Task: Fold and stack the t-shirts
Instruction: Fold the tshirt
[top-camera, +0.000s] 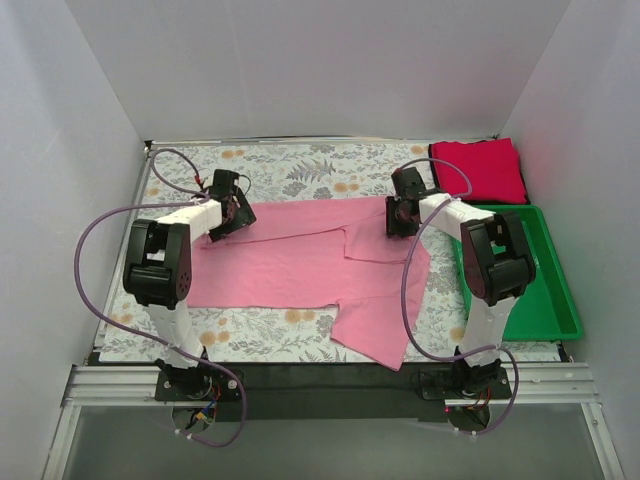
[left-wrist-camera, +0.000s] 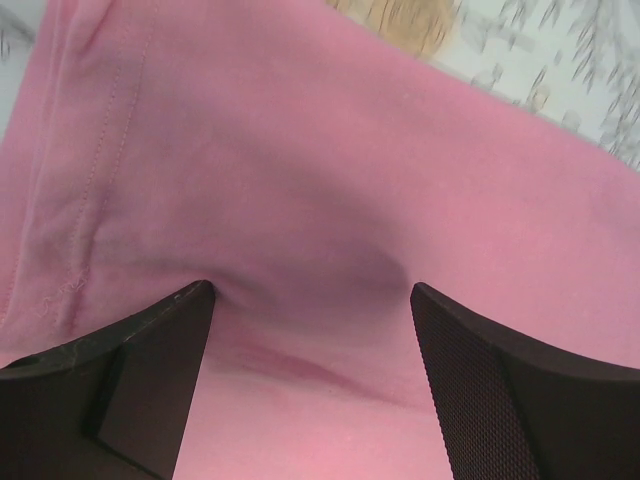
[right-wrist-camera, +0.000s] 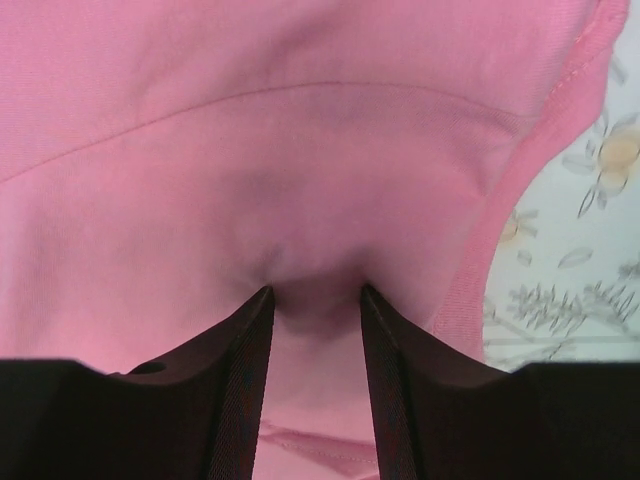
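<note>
**A:** Where was the pink t-shirt (top-camera: 300, 262)?

**B:** It was spread across the middle of the worktop (top-camera: 300, 172). It was only partly folded, with one flap reaching toward the near edge. The red t-shirt (top-camera: 480, 168) sat folded in the far right corner, just beyond the green bin (top-camera: 548, 300).

**A:** And the arms?

**B:** Both were down on the pink shirt's far edge. The left gripper (left-wrist-camera: 310, 295) was near its left end and the right gripper (right-wrist-camera: 315, 292) near its right end, beside a stitched hem. The left jaws stood wide apart, with their tips pressed into the cloth and nothing pinched between them. The right jaws were narrower, with a pucker of cloth between the tips. A gap showed there too, so I would not have called it a grip.

**A:** Which step was that?

**B:** I judged they were pressing on the far edge and sliding the shirt away over the table. The red shirt looked finished, the pink one was mid-fold, and stacking had not begun.

**A:** What did the next move call for?

**B:** Both jaws needed to close on that edge. Then the two arms had to lift together, keeping the edge taut and level. If only one side caught, the fold would likely skew.
</note>
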